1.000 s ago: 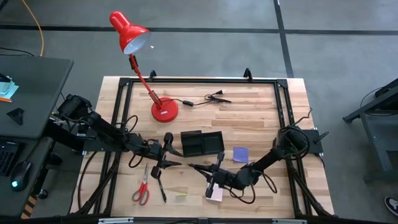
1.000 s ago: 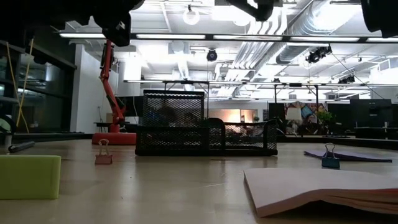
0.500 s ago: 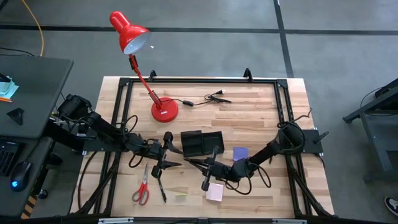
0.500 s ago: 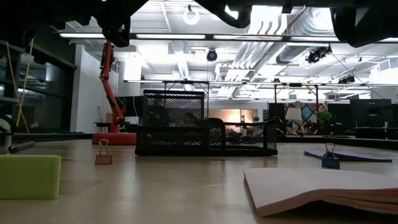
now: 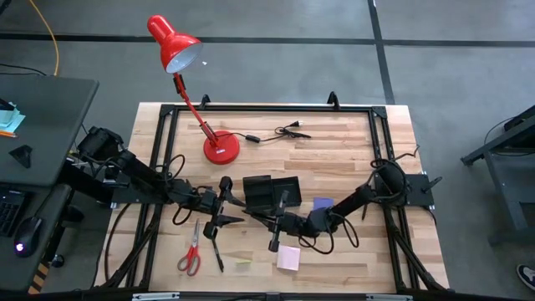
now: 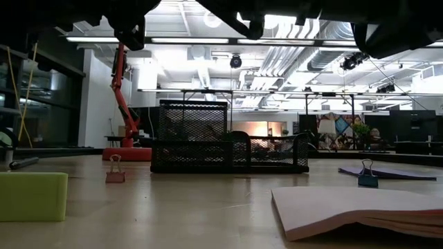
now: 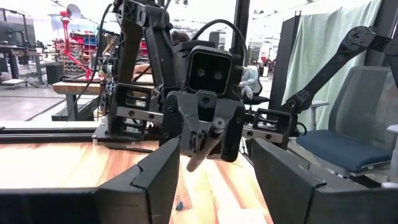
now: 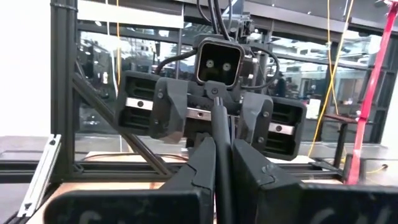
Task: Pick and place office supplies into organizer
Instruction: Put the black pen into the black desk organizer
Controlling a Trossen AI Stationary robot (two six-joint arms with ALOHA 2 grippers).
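obstacles: lamp (image 5: 219, 147), cable (image 5: 276, 132) behind organizer (image 5: 272, 192) | free: bare table (image 5: 351, 142) far-right

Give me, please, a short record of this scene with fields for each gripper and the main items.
left gripper: jaws open, empty, facing the other arm
right gripper: jaws shut on a pen
organizer: mid-table, close by both grippers
scissors: lying on the table, outside organizer
pink pad: lying on the table, outside organizer

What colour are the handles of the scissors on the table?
Red. The scissors show best in the high view.
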